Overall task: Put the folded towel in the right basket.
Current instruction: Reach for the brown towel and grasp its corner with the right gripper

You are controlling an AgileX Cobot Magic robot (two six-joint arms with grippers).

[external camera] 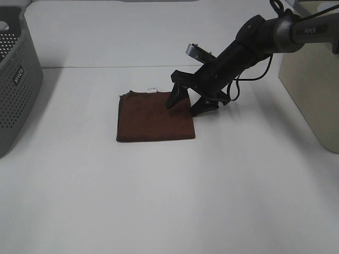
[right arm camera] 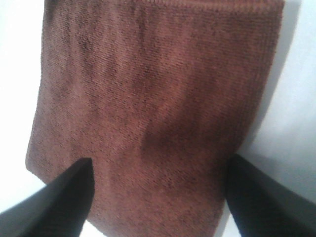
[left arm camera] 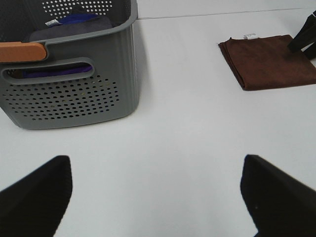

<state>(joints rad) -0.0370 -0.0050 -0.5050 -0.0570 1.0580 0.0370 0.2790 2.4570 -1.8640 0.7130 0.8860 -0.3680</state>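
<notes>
The folded brown towel lies flat on the white table, a small white tag at its far edge. It also shows in the left wrist view and fills the right wrist view. My right gripper is open, its fingers spread over the towel's right edge, one fingertip on the towel and the other just off it on the table. The beige right basket stands at the right edge. My left gripper is open and empty above bare table, out of the exterior view.
A grey perforated basket stands at the left edge; in the left wrist view it holds purple cloth and has an orange handle piece. A cable hangs from the right arm.
</notes>
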